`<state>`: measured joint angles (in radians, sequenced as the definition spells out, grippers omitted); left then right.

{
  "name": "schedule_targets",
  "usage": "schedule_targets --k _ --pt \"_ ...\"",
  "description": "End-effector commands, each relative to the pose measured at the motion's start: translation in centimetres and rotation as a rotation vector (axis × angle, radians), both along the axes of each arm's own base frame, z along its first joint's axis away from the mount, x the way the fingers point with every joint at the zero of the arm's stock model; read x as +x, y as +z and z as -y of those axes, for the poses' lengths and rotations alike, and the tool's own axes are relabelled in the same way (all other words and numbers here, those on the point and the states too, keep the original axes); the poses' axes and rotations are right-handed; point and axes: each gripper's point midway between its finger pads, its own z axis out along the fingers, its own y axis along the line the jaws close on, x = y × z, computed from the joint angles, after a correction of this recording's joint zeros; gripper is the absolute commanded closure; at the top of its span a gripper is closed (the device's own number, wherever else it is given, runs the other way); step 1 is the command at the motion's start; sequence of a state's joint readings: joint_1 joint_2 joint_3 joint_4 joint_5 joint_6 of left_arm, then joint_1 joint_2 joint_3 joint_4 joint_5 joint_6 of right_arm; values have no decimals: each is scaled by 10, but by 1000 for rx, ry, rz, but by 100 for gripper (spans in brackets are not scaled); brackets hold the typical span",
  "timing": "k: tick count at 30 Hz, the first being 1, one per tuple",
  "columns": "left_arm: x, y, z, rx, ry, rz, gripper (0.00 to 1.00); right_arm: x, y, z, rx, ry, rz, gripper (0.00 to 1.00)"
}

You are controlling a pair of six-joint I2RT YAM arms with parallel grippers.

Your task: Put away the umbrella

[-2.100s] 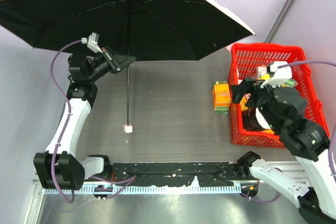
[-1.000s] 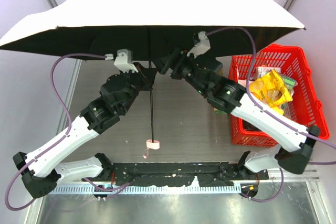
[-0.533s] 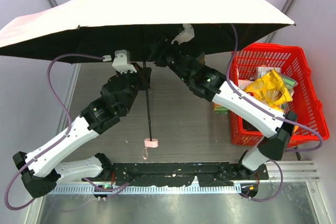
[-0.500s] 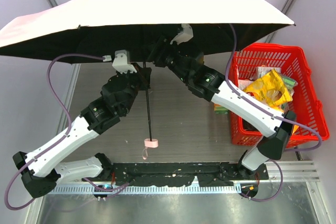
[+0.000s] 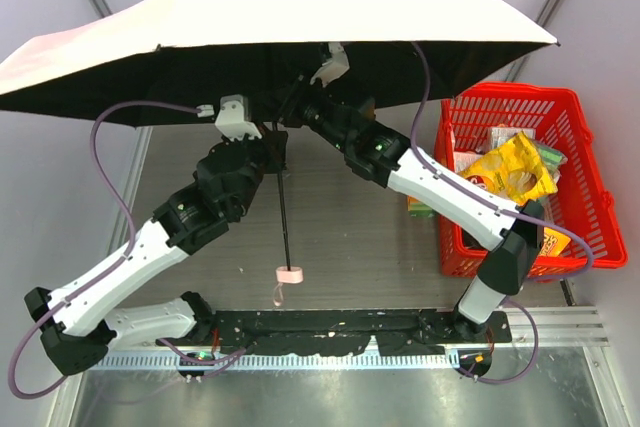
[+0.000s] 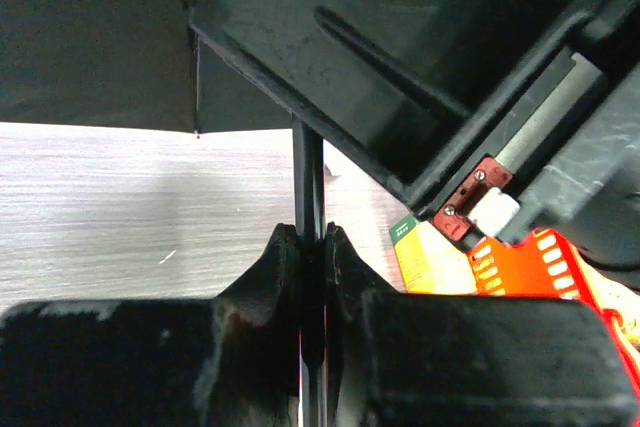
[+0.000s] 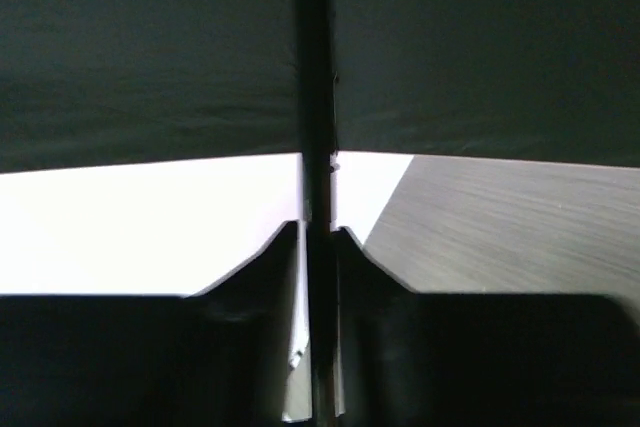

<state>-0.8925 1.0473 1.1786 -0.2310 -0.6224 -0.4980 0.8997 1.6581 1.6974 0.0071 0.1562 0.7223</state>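
Observation:
The umbrella [image 5: 300,17] stands open over the table, pale pink on top and dark underneath. Its dark shaft [image 5: 284,217] runs down to a pink handle end [image 5: 289,274] with a short strap. My left gripper [image 5: 277,154] is shut on the shaft, which is pinched between its fingertips in the left wrist view [image 6: 311,239]. My right gripper [image 5: 297,112] sits higher up, under the canopy. In the right wrist view its jaws [image 7: 318,232] straddle the shaft [image 7: 316,97], with a thin sliver of light still showing beside it.
A red basket [image 5: 510,97] at the right holds a yellow bag [image 5: 515,172] and other packets. An orange and green box [image 5: 417,209] stands against its left side, seen also in the left wrist view [image 6: 430,259]. The canopy hides the far table.
My right arm has reached from the basket side in under the canopy. Its jaws have narrowed around the shaft above my left gripper. The canopy has tilted a lot.

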Motion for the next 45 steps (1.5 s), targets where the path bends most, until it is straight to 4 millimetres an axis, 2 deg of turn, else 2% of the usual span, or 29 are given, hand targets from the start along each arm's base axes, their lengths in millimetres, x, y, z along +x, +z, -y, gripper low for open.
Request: schedule_targets --k 1,2,3,4,5,6,7,8,9,10,15,16,19,25,29,32,38,41,45 --pt "-9 53 -6 -128 -13 81 100 -8 49 1 188 140 72 94" --pt "-12 53 -6 -128 -24 72 100 -10 43 4 196 155 64 99" --pt "-15 55 -8 -135 -31 65 99 -15 60 8 265 211 105 99" --pt "-21 54 -9 -140 -50 53 81 -20 56 10 283 254 117 99" --pt "-25 52 -9 -150 -66 45 62 -25 70 19 346 313 151 99" --pt "-31 52 -11 -169 -82 40 44 -29 66 22 369 349 153 99" --pt "-38 53 -14 -192 -100 35 32 -35 82 34 438 399 190 99" --pt "-47 55 -20 -208 -125 41 24 -40 78 39 444 433 195 99" --pt "-54 53 -22 -219 -146 31 18 -45 89 50 488 454 236 99" --pt "-61 50 -25 -236 -158 17 16 -49 91 55 490 469 252 99" --pt "-83 14 -27 -376 -217 -68 13 -77 120 75 596 567 357 99" --pt "-86 7 -21 -400 -248 -73 13 -81 122 78 619 587 365 99" --pt "-95 5 3 -475 -376 -54 13 -96 137 90 729 645 391 99" --pt "-99 37 42 -531 -563 22 8 -97 152 92 786 689 384 99" --pt "-101 50 54 -559 -630 47 7 -101 158 94 872 749 369 99" --pt "-114 60 64 -595 -736 84 9 -105 156 95 939 805 347 99" --pt "-137 87 66 -650 -879 216 10 -106 153 88 954 842 322 99" --pt "-133 85 68 -656 -868 201 12 -110 154 85 954 858 324 99" --pt "-137 85 72 -653 -901 200 14 -113 151 85 953 865 332 99"
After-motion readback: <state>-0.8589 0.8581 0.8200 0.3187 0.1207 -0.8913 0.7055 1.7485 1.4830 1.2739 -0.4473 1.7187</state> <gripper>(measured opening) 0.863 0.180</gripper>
